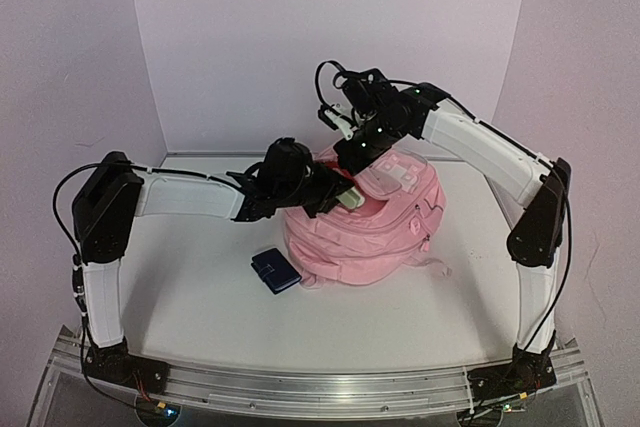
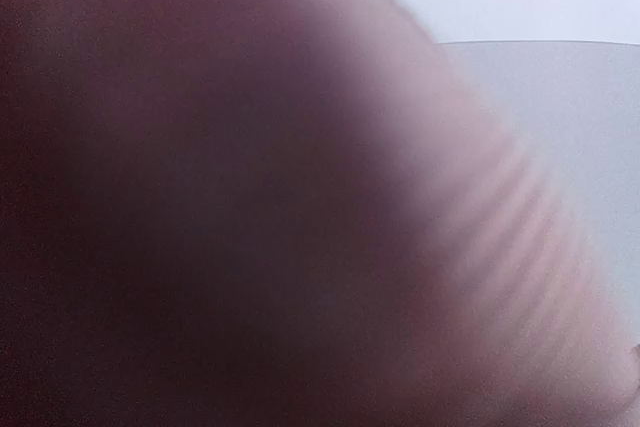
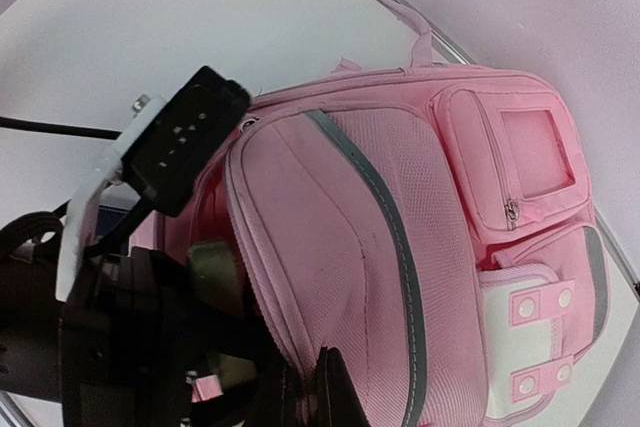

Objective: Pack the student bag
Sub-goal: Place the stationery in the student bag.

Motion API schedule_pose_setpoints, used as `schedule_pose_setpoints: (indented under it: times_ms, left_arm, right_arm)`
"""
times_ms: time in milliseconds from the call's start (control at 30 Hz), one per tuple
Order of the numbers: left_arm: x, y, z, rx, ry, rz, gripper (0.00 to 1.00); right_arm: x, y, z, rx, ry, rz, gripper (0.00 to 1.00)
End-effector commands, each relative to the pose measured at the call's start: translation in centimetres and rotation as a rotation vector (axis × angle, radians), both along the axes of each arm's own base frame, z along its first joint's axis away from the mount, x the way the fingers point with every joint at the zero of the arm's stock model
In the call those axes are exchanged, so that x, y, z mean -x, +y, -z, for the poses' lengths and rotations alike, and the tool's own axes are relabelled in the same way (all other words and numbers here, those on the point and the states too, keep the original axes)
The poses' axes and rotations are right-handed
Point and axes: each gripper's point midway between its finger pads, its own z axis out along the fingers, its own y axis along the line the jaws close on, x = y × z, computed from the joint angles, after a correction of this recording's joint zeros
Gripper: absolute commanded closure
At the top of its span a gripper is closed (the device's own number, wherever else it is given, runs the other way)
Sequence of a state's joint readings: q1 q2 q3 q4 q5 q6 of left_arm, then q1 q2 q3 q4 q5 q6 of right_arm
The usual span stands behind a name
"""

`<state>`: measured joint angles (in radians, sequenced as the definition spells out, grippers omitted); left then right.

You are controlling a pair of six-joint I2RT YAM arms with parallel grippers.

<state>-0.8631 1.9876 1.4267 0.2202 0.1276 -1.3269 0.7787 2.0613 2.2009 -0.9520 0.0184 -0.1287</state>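
The student bag [image 1: 375, 222] is a big pink backpack lying on the table, with paler panels [image 3: 525, 332] and a grey stripe. My right gripper [image 3: 322, 382] is shut on the zip edge of its front flap and holds the flap raised; from above it [image 1: 350, 159] hangs over the bag's far left side. My left gripper [image 1: 343, 193] reaches from the left into the opening under that flap. Its jaws are hidden there, and the left wrist view shows mostly blurred pink fabric [image 2: 300, 197] right against the lens.
A dark blue flat case [image 1: 276, 270] lies on the table against the bag's near left side. The left arm's wrist and camera housing [image 3: 185, 142] sit close beside my right fingers. White walls enclose the back and sides.
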Motion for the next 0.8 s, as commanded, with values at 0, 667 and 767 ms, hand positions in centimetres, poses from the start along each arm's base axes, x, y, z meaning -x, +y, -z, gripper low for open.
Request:
schedule_pose_setpoints:
  times_ms: [0,667,767]
  left_arm:
    - [-4.7,-1.3,-4.9,0.159,-0.130,0.010,0.80]
    - [-0.5,2.6,-2.2,-0.043,0.086,-0.086,0.11]
    - [0.1,2.8,-2.8,-0.092,0.073,-0.076,0.18]
  right_arm:
    - [0.3,2.6,-7.2,-0.237,-0.106,-0.044,1.00]
    - [-0.5,2.0,-7.3,-0.188,-0.153,-0.029,1.00]
    - [-0.6,2.0,-7.5,-0.186,-0.162,-0.028,1.00]
